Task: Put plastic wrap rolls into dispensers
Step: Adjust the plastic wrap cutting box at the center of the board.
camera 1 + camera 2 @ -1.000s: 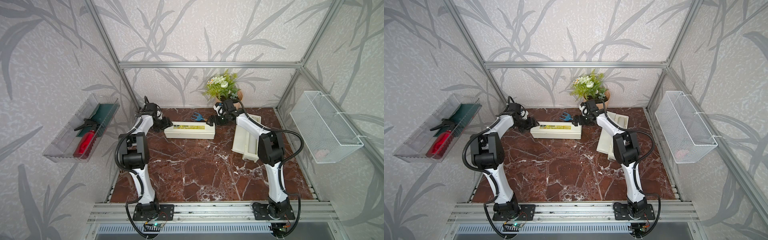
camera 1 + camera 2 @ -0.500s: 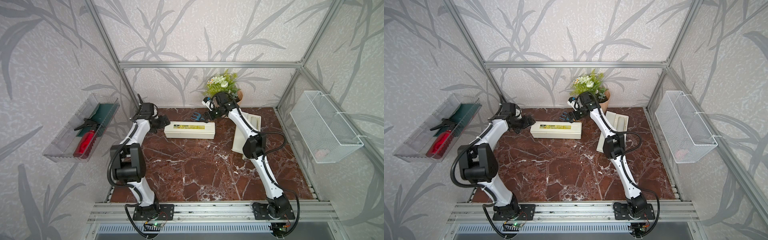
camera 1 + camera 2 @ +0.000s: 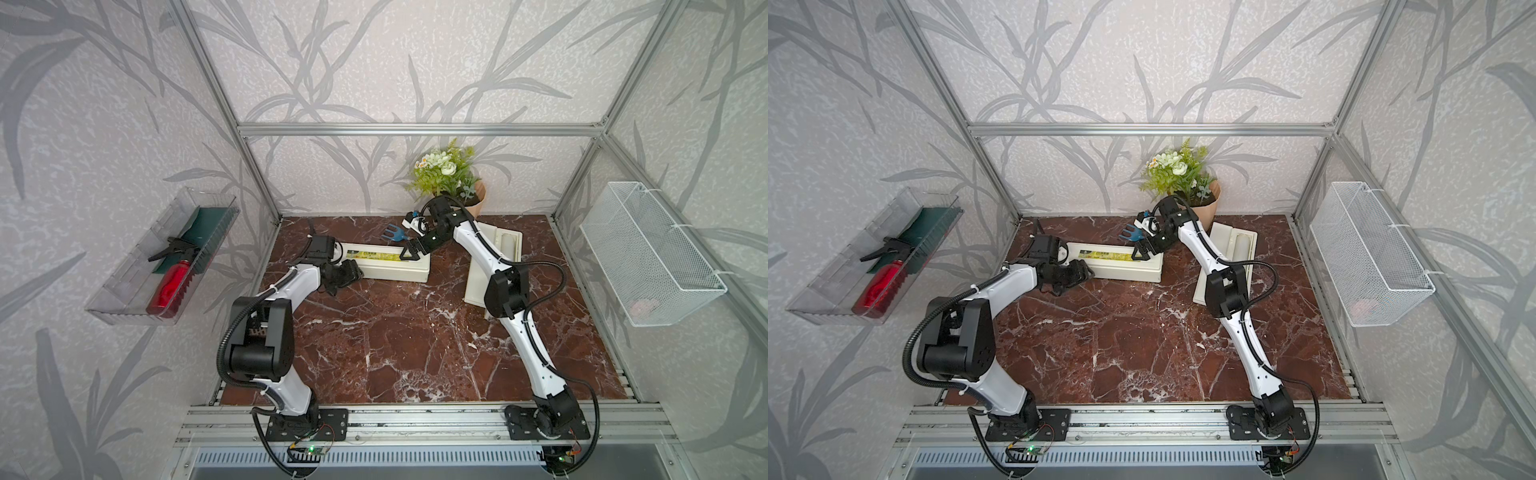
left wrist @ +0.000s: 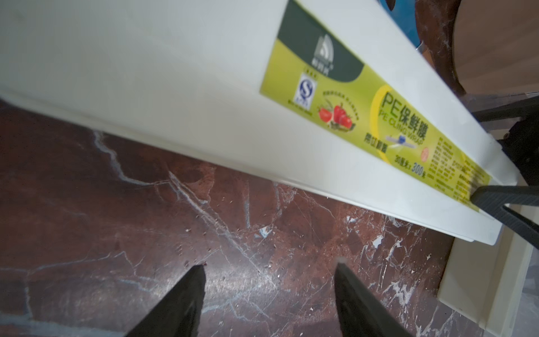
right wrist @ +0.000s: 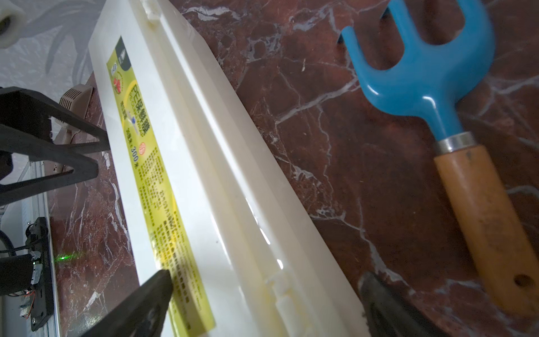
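Observation:
A closed cream dispenser (image 3: pixel 388 266) with a yellow-green label lies at the back middle in both top views (image 3: pixel 1121 262). My left gripper (image 3: pixel 354 271) is at its left end. In the left wrist view this gripper (image 4: pixel 269 264) stands open over bare marble, and the dispenser (image 4: pixel 204 87) runs just beyond its fingertips. My right gripper (image 3: pixel 409 254) is open over the dispenser's right end (image 5: pixel 233 204). One finger (image 5: pixel 140 300) sits above the label, the other (image 5: pixel 388 306) past the hinged back edge. A second dispenser (image 3: pixel 478 286) lies open on the right, with a plastic wrap roll (image 3: pixel 1239 249) in it.
A blue hand rake with a wooden handle (image 5: pixel 481 204) lies just behind the closed dispenser, and a potted plant (image 3: pixel 449 178) stands behind that. A clear wall tray (image 3: pixel 137 291) holds a red spray bottle, and a white wire basket (image 3: pixel 648 253) hangs on the right wall.
My right gripper rose toward the plant, then came down over the closed dispenser's right end. My left gripper swung forward along its left end, jaws a little narrower. The dispenser turned slightly.

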Available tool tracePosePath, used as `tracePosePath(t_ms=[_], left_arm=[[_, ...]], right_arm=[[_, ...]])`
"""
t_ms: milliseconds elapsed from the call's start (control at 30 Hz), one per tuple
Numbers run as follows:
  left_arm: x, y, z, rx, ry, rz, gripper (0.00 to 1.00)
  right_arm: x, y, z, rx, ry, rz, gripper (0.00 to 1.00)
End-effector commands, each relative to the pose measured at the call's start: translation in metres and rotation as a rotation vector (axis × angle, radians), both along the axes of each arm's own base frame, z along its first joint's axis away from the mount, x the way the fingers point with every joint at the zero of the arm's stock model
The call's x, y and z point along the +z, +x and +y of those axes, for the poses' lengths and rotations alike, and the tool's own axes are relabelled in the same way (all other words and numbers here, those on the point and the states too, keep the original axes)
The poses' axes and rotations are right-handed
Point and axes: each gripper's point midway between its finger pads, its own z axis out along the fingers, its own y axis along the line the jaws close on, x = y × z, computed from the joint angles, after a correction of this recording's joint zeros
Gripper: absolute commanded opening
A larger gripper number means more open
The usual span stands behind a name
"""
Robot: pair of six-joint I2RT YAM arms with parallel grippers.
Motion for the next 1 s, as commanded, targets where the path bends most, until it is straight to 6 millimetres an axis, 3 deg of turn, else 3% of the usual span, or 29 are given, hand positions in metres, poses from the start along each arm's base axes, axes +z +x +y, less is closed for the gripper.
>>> tracePosePath(t_ms=[0,200,500,700,800,967], left_arm=[[-0.001,0.030,-0.003,0.003,-0.021,-0.063,0.71],[-0.020,0.055,-0.012,-0.064,-0.070,-0.005,0.72],[-0.010,0.099,-0.016,-0.098,-0.069,-0.053,0.76],[0.009,0.134,-0.027,-0.128,-0.080,-0.120,0.81],[0.014,0.129,-0.028,-0.126,-0.078,-0.110,0.83],[0.017,0.090,-0.031,-0.140,-0.103,-0.082,0.87]], right_arm=[[-0.004,-0.037,-0.008,0.021,-0.041,0.147,1.00],[-0.015,-0.075,-0.009,0.060,-0.052,0.241,0.98],[-0.011,-0.114,-0.006,-0.006,0.006,0.350,0.94],[-0.014,-0.130,0.015,-0.112,0.128,0.426,0.94],[-0.023,-0.125,0.015,-0.193,0.150,0.445,0.92],[-0.017,-0.126,0.012,-0.212,0.134,0.387,0.92]])
